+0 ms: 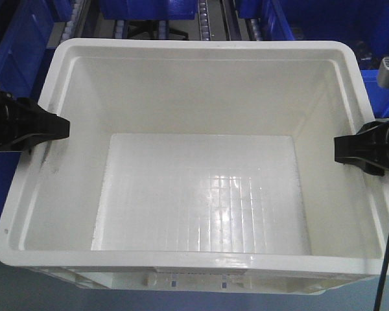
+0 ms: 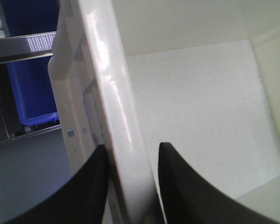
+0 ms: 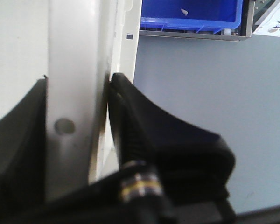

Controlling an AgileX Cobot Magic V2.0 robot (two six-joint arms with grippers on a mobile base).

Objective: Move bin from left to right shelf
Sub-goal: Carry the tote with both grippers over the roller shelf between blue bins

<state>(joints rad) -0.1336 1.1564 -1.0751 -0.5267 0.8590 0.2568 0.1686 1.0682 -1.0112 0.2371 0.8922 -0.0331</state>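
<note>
Blue crates [image 1: 19, 39] fill the shelving behind the bin [image 1: 201, 84], which is empty and apparently carried. The left end effector [image 1: 63, 127] and right end effector [image 1: 340, 148] each clamp an opposite side rim of the bin, probably to keep the wide load level.

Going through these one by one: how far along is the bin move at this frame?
Done: the left gripper and right gripper are each shut on a side rim of the bin. In hand: the bin seems held clear of the shelving, with grey floor beside its rims in both wrist views. Left: setting it on the right shelf, not identifiable here, and letting go.
</note>
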